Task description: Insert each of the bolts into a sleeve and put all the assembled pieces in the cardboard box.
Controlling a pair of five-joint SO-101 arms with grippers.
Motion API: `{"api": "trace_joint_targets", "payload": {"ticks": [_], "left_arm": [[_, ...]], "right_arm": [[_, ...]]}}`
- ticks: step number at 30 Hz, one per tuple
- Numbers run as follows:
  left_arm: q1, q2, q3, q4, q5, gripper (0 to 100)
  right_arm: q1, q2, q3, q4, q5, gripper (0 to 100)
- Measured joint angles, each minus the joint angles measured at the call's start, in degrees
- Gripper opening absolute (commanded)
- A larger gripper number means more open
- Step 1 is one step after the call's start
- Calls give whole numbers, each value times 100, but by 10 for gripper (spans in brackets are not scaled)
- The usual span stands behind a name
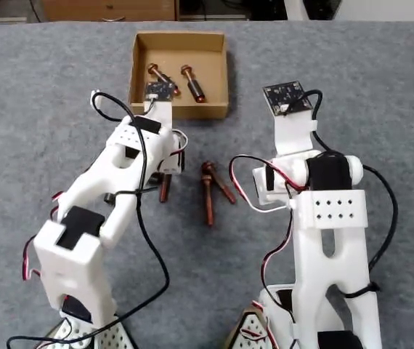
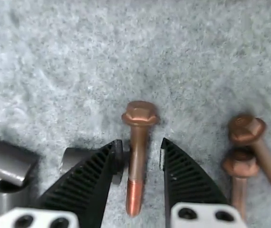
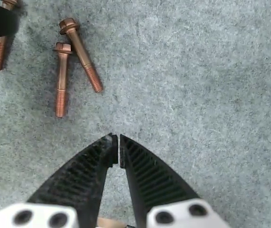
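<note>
Cardboard box [image 1: 192, 111], 12 o'clock on bench [image 1: 381, 87]: two assembled pieces [image 1: 192, 82] inside. Left pincer [image 2: 140, 145] open, straddling a bolt [image 2: 138, 137] lying flat, not gripped. Two more bolts [image 1: 210, 190] at its 3 o'clock; sleeves [image 2: 7, 161] nearby. Right pincer [image 3: 116, 138] almost closed, empty. Judged: three bolts remain.

Grey felt cover [image 1: 381, 87]: one, speckled, spread over the whole table from near edge to far edge.
Wooden cabinet [image 1: 69, 9]: one, far left, beyond the table.
White panel [image 1: 381, 9]: one, far right, beyond the table.
</note>
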Motion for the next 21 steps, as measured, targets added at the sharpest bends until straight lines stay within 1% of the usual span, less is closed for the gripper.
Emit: {"api": "trace_joint_targets", "payload": {"ticks": [2, 8, 13, 15, 18, 21], "left_arm": [[0, 299, -246, 158, 0, 137], [0, 1178, -1530, 1011, 0, 135], [0, 1556, -2127, 1275, 0, 134], [0, 1591, -2189, 1301, 0, 102], [9, 1609, -2207, 1301, 0, 21], [62, 1626, -2251, 1292, -18, 19]], "right_arm": [[0, 0, 0, -88, 0, 2], [0, 0, 0, -176, 0, 2], [0, 0, 0, -176, 0, 2], [0, 0, 0, -176, 0, 2], [0, 0, 0, -193, 0, 2], [0, 0, 0, -193, 0, 2]]}}
